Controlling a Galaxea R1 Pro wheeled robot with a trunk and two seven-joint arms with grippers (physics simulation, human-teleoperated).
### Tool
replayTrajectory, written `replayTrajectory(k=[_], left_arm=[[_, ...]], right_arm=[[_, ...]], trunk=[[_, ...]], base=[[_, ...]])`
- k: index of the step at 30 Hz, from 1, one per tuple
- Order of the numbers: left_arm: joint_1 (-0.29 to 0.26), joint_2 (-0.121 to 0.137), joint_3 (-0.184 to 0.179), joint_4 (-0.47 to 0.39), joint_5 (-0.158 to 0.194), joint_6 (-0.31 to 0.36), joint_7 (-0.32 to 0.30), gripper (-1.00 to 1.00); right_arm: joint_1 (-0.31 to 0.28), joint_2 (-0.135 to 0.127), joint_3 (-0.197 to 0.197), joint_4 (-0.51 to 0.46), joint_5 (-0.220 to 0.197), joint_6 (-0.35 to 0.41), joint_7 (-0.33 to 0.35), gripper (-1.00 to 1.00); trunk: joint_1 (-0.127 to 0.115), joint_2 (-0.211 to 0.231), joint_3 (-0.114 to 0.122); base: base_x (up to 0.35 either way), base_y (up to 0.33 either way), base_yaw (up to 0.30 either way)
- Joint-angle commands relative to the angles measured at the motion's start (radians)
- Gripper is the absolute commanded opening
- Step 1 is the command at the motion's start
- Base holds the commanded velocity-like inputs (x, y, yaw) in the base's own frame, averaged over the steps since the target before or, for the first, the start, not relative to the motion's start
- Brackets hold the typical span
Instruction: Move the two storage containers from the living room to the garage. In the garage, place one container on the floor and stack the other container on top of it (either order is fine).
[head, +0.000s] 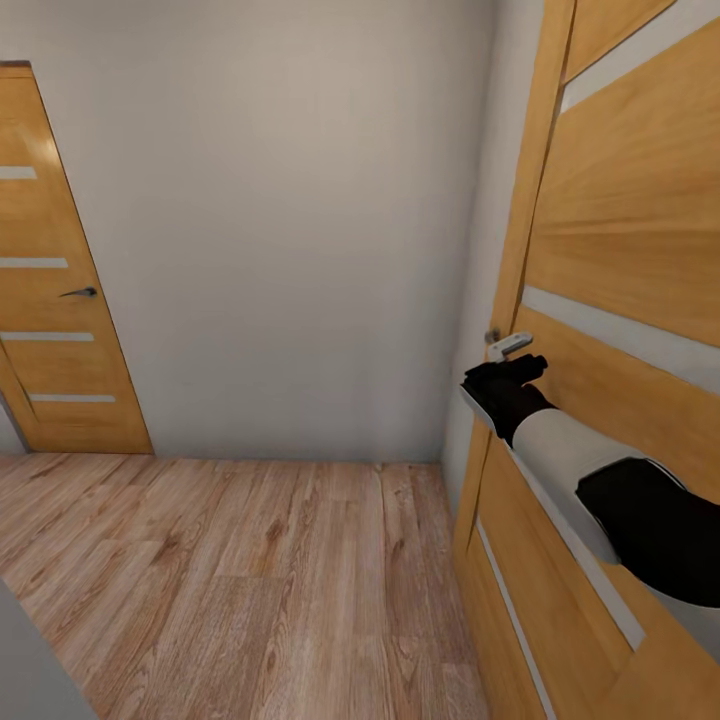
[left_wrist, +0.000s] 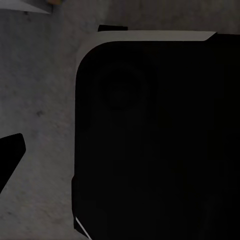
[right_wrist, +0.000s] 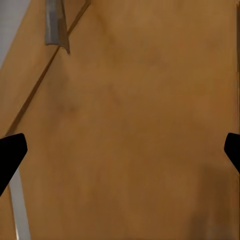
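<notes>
The storage containers are out of view. My right gripper (head: 528, 368) is stretched forward against a wooden door (head: 620, 250) on the right, just below its silver lever handle (head: 510, 345). In the right wrist view this gripper (right_wrist: 120, 150) is open, its dark fingertips (right_wrist: 11, 152) far apart with bare door panel between them, and the handle (right_wrist: 55, 22) lies off to one side. One fingertip (left_wrist: 10, 152) of my left gripper (left_wrist: 120, 150) shows at the frame edge, beside the robot's dark body (left_wrist: 160, 140) over a grey floor.
I face a narrow hallway with a plain white wall (head: 300, 230) ahead and a light wood plank floor (head: 250, 560). A second wooden door (head: 60, 300) with a dark handle (head: 80, 292) stands shut at the far left.
</notes>
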Motion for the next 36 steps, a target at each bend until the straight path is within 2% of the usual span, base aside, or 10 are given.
replayTrajectory(k=[1,13,18,20,21,23,25,32,34,36], left_arm=[[0.000,0.000,-0.001,0.000,0.007,-0.002,0.000,1.00],[0.000,0.000,-0.001,0.000,0.007,-0.003,0.000,1.00],[0.000,0.001,-0.001,0.000,0.007,-0.003,0.000,1.00],[0.000,0.001,-0.001,0.000,0.007,-0.003,0.000,1.00],[0.000,0.001,-0.001,0.000,0.007,-0.003,0.000,1.00],[0.000,0.000,-0.001,0.000,0.007,-0.003,0.000,1.00],[0.000,0.000,-0.001,0.000,0.007,-0.003,0.000,1.00],[0.000,0.000,-0.001,0.000,0.007,-0.003,0.001,1.00],[0.000,0.000,-0.001,-0.001,0.007,-0.003,0.001,1.00],[0.000,0.000,-0.001,0.000,0.007,-0.003,0.002,1.00]], right_arm=[[-0.005,-0.071,0.017,-0.001,0.017,0.019,-0.008,1.00],[-0.010,-0.070,0.017,-0.001,0.017,0.022,-0.008,1.00],[-0.010,-0.050,0.013,-0.003,0.019,0.018,-0.010,1.00],[-0.010,-0.031,0.011,-0.004,0.020,0.017,-0.011,1.00],[-0.010,0.020,0.007,-0.004,0.021,0.016,-0.014,1.00],[-0.010,0.083,0.004,-0.004,0.021,0.016,-0.016,1.00],[-0.010,0.172,0.002,-0.003,0.020,0.017,-0.018,1.00],[-0.010,0.172,0.003,-0.002,0.003,0.018,-0.019,1.00],[-0.008,0.172,0.003,-0.004,-0.038,0.017,-0.017,1.00],[-0.003,0.172,0.003,-0.004,-0.098,0.014,-0.011,1.00]], trunk=[[0.000,-0.001,-0.001],[0.000,-0.001,-0.001],[0.000,-0.001,-0.001],[0.000,-0.001,-0.001],[0.000,-0.001,-0.001],[0.000,-0.001,-0.001],[0.000,-0.001,-0.001],[0.000,-0.001,-0.001],[0.000,-0.001,-0.001],[0.000,-0.001,-0.001]], base=[[0.000,0.000,0.000],[0.000,0.000,0.000],[0.000,0.000,0.000],[0.000,0.000,0.000],[0.000,0.000,0.000],[0.000,0.000,0.000],[0.000,0.000,0.000],[0.000,0.000,0.000],[0.000,0.000,0.000],[0.000,0.000,0.000]])
